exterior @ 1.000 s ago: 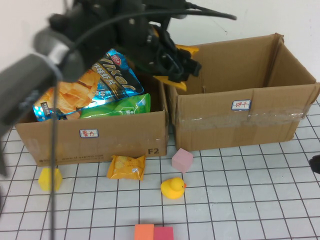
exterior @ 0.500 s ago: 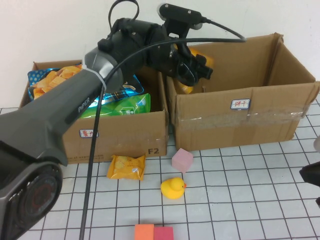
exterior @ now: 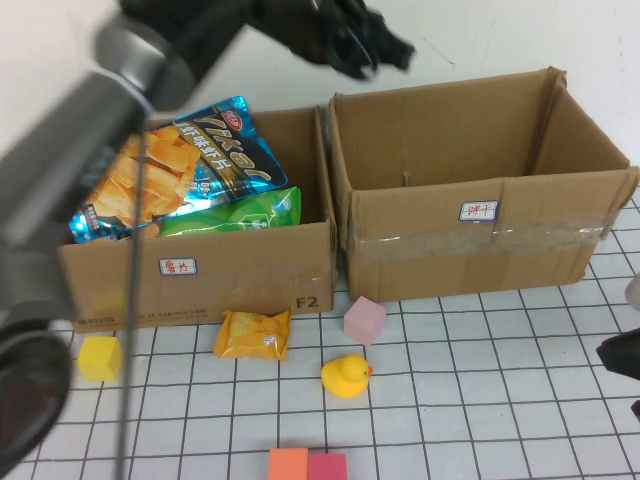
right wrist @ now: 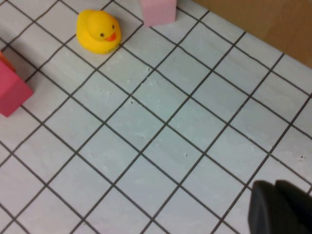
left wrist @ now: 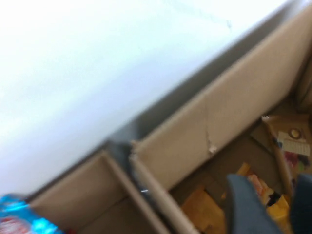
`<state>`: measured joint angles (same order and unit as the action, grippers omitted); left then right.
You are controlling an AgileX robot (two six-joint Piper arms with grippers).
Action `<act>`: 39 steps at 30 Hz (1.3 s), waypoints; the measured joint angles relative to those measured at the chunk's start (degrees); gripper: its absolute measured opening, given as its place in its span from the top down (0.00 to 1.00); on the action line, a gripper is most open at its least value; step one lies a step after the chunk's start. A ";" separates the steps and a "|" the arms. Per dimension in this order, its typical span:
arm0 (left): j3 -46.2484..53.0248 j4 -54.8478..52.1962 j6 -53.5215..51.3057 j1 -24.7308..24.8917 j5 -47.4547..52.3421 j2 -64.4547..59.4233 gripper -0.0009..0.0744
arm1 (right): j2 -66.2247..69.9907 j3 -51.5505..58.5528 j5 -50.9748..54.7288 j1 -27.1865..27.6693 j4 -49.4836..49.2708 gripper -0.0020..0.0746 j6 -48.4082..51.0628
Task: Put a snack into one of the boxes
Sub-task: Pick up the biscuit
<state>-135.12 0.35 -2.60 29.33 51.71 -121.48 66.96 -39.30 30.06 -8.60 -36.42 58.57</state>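
My left gripper (exterior: 375,50) hangs high over the back wall of the right cardboard box (exterior: 480,245). In the left wrist view its fingers stand apart around the left gripper (left wrist: 273,212), open, with nothing between them. Below them a yellow and pink snack pack (left wrist: 258,184) lies on that box's floor. The left box (exterior: 200,275) holds a blue chips bag (exterior: 175,165) and a green bag (exterior: 235,213). A small orange snack pack (exterior: 254,333) lies on the table in front of the left box. My right gripper (exterior: 625,355) rests shut at the table's right edge, also seen as the right gripper (right wrist: 280,207).
A yellow duck (exterior: 346,376) and a pink cube (exterior: 364,319) sit in front of the boxes. A yellow block (exterior: 100,357) lies at the left, and an orange block (exterior: 288,464) and a pink block (exterior: 327,466) at the front edge.
The left arm has risen out of the right box and up above its back wall. The yellow snack it carried has left its jaws and lies in the box. The right arm has moved down a little.
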 joint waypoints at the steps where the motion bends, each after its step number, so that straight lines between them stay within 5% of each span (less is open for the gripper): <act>1: -0.12 -0.91 0.00 0.00 1.24 1.67 0.80 | 0.00 0.00 0.29 0.00 0.00 0.97 0.00; 4: -0.51 -3.94 0.00 0.00 7.12 6.46 0.93 | 0.00 0.00 0.51 0.00 0.00 0.97 0.11; 10: 0.85 -8.80 1.08 0.00 19.45 12.91 0.98 | 0.00 0.00 1.17 0.00 0.00 0.97 0.11; 20: 27.69 -7.35 3.45 0.00 20.31 23.97 0.99 | 0.00 0.00 1.49 0.00 -0.04 0.97 0.11; 32: 60.62 -4.69 17.69 -0.36 -0.45 26.17 0.98 | 0.00 0.00 1.62 0.00 -0.04 0.97 0.90; 35: 61.55 -2.26 19.23 -1.22 -3.43 23.86 0.88 | 0.00 0.00 1.62 0.00 -0.04 0.97 0.98; 39: 61.67 -1.16 20.55 -1.67 -6.47 19.97 0.51 | 0.00 0.00 1.62 0.00 -0.04 0.97 1.03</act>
<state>-73.45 -0.81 17.95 27.66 45.24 -101.51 66.96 -39.30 31.68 -8.60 -36.45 59.60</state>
